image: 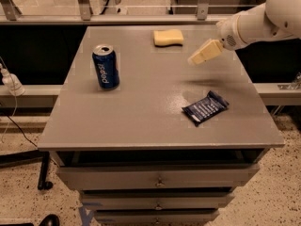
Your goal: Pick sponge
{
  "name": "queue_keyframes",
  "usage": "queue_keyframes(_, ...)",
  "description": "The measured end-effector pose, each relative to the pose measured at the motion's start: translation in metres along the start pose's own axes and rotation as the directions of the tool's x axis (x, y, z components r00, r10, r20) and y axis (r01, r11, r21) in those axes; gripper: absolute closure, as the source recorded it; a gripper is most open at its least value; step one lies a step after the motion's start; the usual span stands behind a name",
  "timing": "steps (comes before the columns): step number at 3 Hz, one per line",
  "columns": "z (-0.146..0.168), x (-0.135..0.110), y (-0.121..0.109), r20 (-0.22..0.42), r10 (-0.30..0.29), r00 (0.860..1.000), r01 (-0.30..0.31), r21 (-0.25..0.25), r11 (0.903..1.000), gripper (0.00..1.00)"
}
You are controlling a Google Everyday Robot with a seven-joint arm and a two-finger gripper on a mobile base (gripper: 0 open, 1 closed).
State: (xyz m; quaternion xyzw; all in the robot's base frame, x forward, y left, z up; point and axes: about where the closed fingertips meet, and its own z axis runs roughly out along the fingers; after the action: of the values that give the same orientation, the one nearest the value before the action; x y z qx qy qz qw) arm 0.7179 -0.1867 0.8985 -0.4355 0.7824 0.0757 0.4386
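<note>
Can [106,67]: blue, upright, on the left part of the table [141,121]; well apart from everything else, so no upset is expected from the approach.
Sponge [168,37]: lying flat near the far edge of the table, right of centre, nothing touching it.
Sponge, risk: being light and close to the far edge, it could be pushed along or off the table if met from the side rather than from above.
Sponge, look: pale yellow foam block, roughly rectangular, long sides wavy and pinched; judged soft and easily squashed.
Gripper [195,59]: pale yellow wedge on the white arm, held above the table just right of the sponge, not touching it.
Jaws: whether spread or pressed together cannot be told.
Jaws, risk: if shut on arrival, the sponge would be prodded, not gripped.
Packet [205,108]: dark blue wrapper, flat, front right, clear of the path.
</note>
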Motion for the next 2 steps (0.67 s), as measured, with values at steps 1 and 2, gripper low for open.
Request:
queue_keyframes(1, 0.032, -0.004, 0.004, 0.056, 0.033, 0.998, -0.032, -0.021, 0.9993, 0.0)
queue_keyframes(2, 0.067, -0.01, -0.002, 0.115, 0.087, 0.989, -0.084, -0.033, 0.9959, 0.0)
